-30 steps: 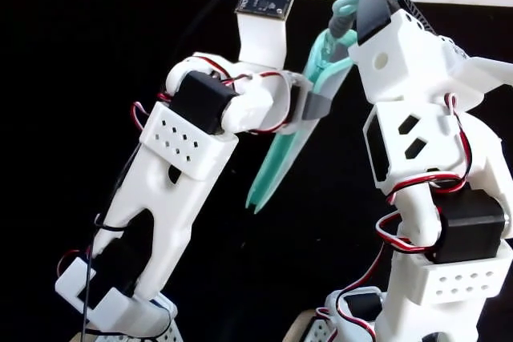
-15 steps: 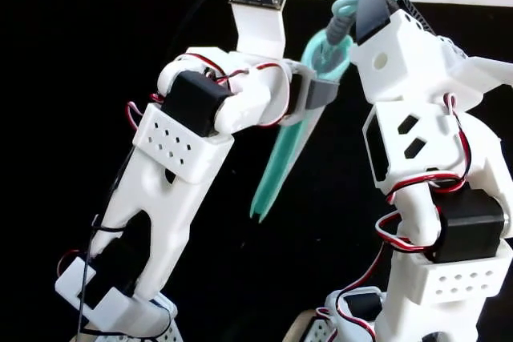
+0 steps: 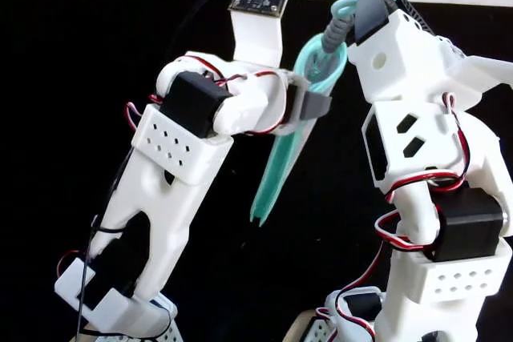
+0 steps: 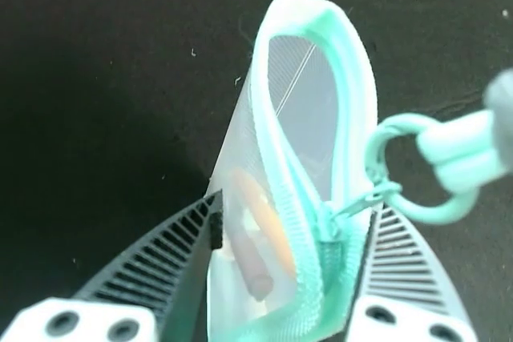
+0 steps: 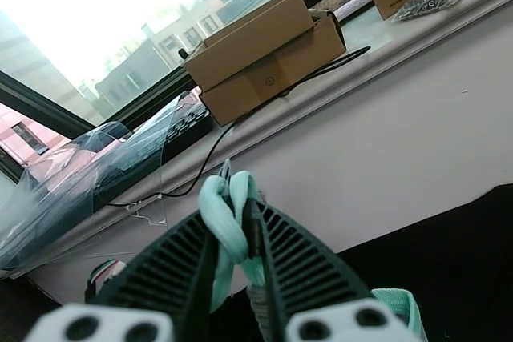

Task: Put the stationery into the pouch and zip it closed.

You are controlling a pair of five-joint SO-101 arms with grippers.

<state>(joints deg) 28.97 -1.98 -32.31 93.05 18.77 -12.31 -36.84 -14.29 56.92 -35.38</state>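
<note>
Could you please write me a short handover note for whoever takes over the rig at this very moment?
Left gripper: shut on the pouch, which it holds in the air; in the high view the pouch hangs down from the jaws.
Right gripper: shut on the teal pull strap, raised above the pouch.
Done: the stationery is inside the pouch.
Left: the zip slider sits by the left gripper and the mouth beyond it gapes open, so the zip needs pulling the rest of the way.
</note>
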